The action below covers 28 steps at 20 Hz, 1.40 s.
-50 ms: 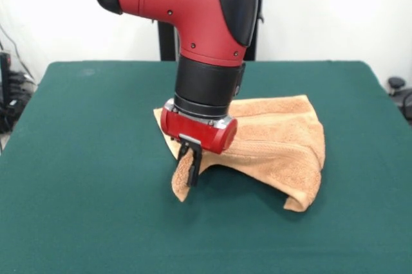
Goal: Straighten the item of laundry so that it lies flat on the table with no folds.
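1. The towel point(277, 139) lies right of centre in the frame on the green table point(84, 177); it is not flat, being bunched and draped over itself, with a thick fold running down its right side to a corner at the lower right, and a narrow tongue of cloth at its lower left.

2. The gripper point(192, 166) sits just left of centre, below the red wrist of the arm point(193, 10); its dark fingers point(195, 170) appear pinched together on that lower-left tongue of the towel, which hangs from them and seems raised a little off the table (the exact contact is partly hidden by the cloth itself).

3. The step in hand, as I judge it, is drawing this held corner out and away from the heap so the layers peel apart.

4. To do it well: keep the pinch firm and lift only enough for the cloth to clear the felt; pull toward the lower left of the frame, away from the bulk, slowly, so the weight of the rest drags the folds open rather than sliding the whole towel along.

5. Release low and only once the corner is stretched out; the fold on the right will likely need its own pull afterward.
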Each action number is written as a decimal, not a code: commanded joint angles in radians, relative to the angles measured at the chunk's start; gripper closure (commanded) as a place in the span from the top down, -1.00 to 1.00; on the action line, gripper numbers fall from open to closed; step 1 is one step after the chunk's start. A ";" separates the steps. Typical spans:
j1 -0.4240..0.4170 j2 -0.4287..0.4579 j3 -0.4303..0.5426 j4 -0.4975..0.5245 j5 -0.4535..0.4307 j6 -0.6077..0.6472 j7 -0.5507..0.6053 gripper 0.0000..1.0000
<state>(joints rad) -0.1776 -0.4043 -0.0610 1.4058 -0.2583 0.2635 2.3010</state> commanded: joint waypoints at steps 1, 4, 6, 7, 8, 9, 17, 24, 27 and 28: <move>0.010 0.028 0.094 -0.005 -0.035 0.108 -0.062 1.00; 0.017 0.030 0.083 -0.007 -0.027 0.108 -0.044 1.00; 0.017 0.030 0.082 -0.006 -0.029 0.107 -0.044 1.00; 0.018 0.032 0.082 -0.005 -0.030 0.103 -0.042 1.00; 0.019 0.033 0.080 -0.006 -0.031 0.102 -0.043 1.00; 0.019 0.033 0.080 -0.006 -0.031 0.101 -0.043 1.00; -0.004 -0.033 0.113 0.054 -0.029 0.152 -0.088 1.00; -0.049 -0.153 0.175 0.142 -0.019 0.242 -0.151 1.00; -0.055 -0.175 0.192 0.154 -0.016 0.265 -0.148 1.00; -0.056 -0.184 0.196 0.158 -0.013 0.280 -0.148 1.00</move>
<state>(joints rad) -0.2332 -0.5447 -0.0114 1.4408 -0.2587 0.3981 2.3010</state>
